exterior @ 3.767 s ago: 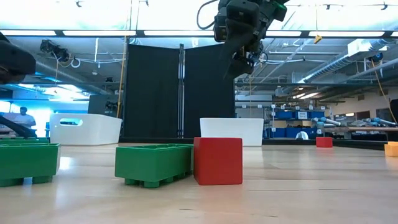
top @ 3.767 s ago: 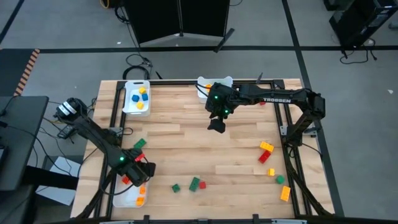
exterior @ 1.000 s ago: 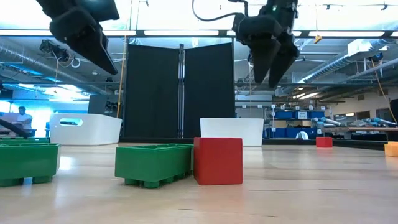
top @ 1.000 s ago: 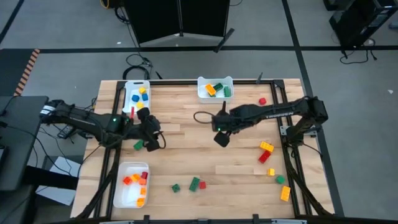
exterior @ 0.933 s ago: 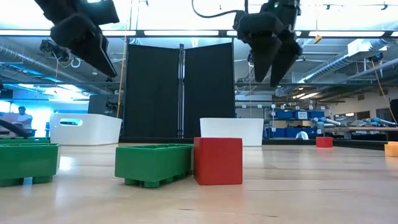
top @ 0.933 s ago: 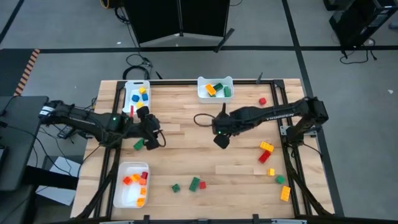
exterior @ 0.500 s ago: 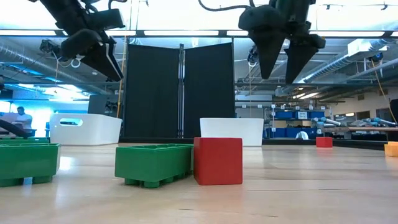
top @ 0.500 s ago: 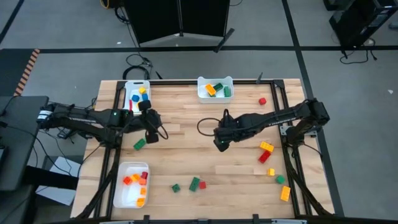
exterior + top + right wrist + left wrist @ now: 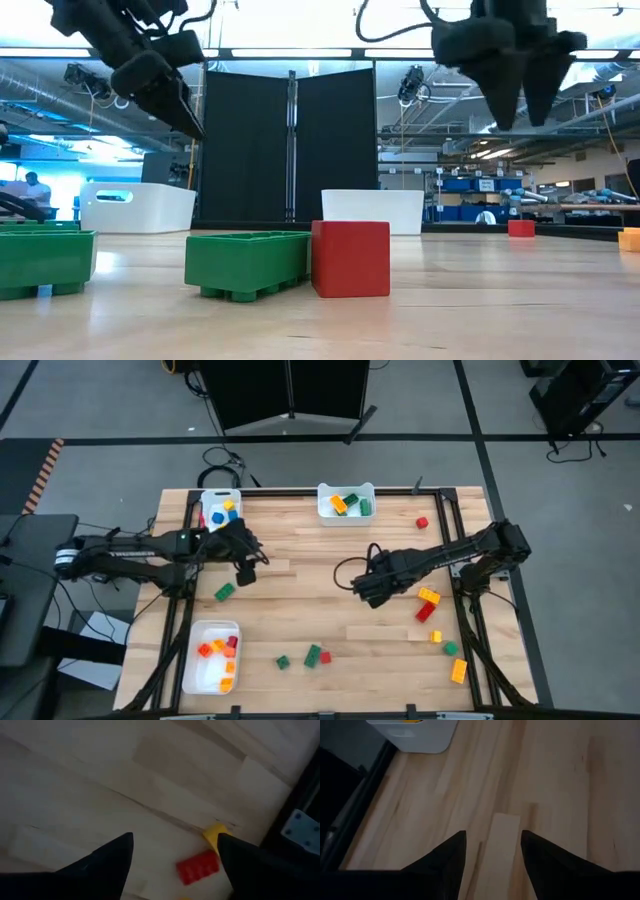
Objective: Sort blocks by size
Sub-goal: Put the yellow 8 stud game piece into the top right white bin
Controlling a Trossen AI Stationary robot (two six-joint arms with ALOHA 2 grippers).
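**Both grippers open over the wooden surface, no block held**

The left gripper [image 9: 245,571] is seen above the left half of the surface [image 9: 300,575], a little behind its middle. Its two fingers are held a little apart. Only bare wood is seen between them in the left wrist view [image 9: 492,845]. A green block [image 9: 224,592] lies on the surface just in front of this gripper and is not touched by it.

The right gripper [image 9: 369,597] is seen above the right half of the surface, about midway between back and front. Its fingers are spread wide and nothing is held in them [image 9: 175,845]. A red and yellow cluster [image 9: 427,603] lies toward the right edge of the surface, near this gripper but apart from it. The same red block [image 9: 197,866] and yellow block [image 9: 216,832] are seen just past the fingers in the right wrist view.

In the low view both grippers hang high above the surface, the left one [image 9: 185,115] and the right one [image 9: 525,115].

More blocks are spread on the surface. A green and red pair [image 9: 316,655] and a small green block [image 9: 284,660] lie near the front edge. A small red block [image 9: 422,522] lies near the back right corner. A yellow, a green and an orange block [image 9: 458,670] lie toward the front right corner.

Blocks are also seen in three white trays: one at the back left corner [image 9: 206,518], one at the middle of the back edge [image 9: 324,508], and one at the front left corner [image 9: 197,660].
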